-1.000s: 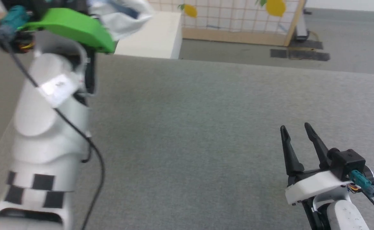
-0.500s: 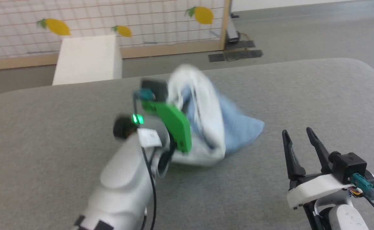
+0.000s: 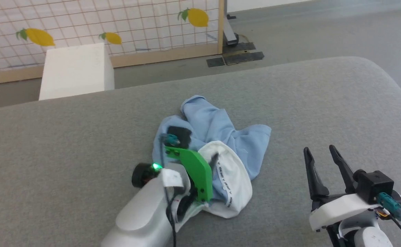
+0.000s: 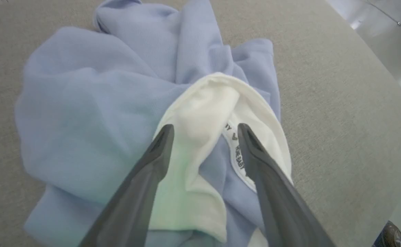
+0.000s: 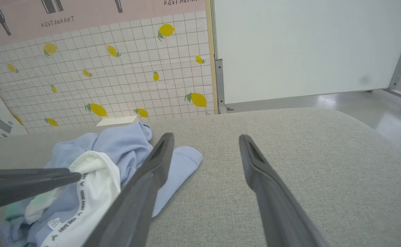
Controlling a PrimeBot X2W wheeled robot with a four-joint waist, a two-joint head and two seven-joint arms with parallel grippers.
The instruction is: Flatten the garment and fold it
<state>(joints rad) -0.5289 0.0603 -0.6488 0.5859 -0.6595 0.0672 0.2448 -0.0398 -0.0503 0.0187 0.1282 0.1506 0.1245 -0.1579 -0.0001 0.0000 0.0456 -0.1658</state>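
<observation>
Left gripper (image 4: 205,127) had its fingers spread wide, one on each side of the white collar (image 4: 204,103) of the garment (image 3: 217,123). It lay crumpled mid-table on the grey padded table (image 3: 84,137). Right gripper (image 3: 319,150) was apart too, just beside the heap over bare padding.

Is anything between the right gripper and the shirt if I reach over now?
Nothing visible: bare grey surface lies between the right gripper and the garment. The left gripper hangs open over its white collar, farther left.
</observation>
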